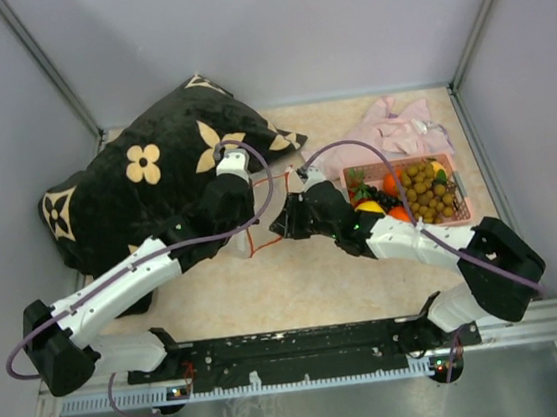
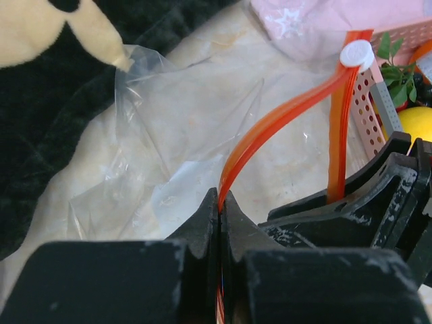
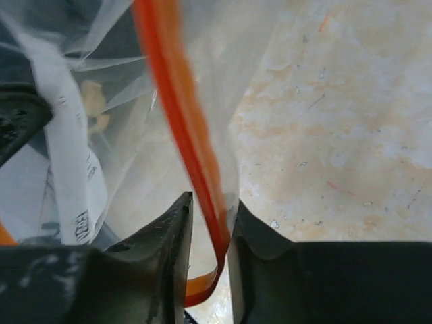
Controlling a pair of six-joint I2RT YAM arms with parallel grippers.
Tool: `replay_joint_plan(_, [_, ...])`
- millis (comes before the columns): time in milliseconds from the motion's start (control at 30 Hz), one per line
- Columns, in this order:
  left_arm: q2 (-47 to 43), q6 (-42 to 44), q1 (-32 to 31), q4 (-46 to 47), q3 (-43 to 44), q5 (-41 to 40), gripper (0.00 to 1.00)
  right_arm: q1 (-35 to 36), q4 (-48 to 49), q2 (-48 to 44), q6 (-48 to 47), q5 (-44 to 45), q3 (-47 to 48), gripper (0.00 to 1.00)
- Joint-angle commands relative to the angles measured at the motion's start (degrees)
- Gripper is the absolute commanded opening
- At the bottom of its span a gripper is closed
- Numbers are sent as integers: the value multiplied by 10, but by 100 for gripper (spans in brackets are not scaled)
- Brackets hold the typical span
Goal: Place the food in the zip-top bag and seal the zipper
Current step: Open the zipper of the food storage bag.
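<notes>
Table (image 1: pixel 302 281), front middle: bare strip between the arm bases and the grippers; free passage.
Rear left: black cushion (image 1: pixel 135 190), bulky, its edge against the bag (image 2: pixel 169 148); blocks that corner.
Rear right: crumpled pink cloth (image 1: pixel 397 123), just behind the basket (image 1: pixel 451 221), which is filled with fruit (image 1: pixel 426 192); the right arm lies over its near left corner.
Centre: left gripper (image 2: pixel 219 202), jaws pinched on the zipper (image 2: pixel 283 111), and right gripper (image 3: pixel 210 216), close together; only a narrow gap between them.
Walls (image 1: pixel 269 38) close off left, rear and right.
</notes>
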Motion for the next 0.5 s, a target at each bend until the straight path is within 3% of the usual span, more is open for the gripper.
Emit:
replay_joint_plan(0, [-23,14,3,4,-3,-40,0,2,-39,-14,-35,74,26,19])
replay_joint_plan(200, [-44,69,4,3,-6,-69,0,-18,-141,-40,-115,104,67,0])
replay_joint_plan(467, [-46,119,11,-20,4,-87,0,-69,-204,-53,-196,60,93,0])
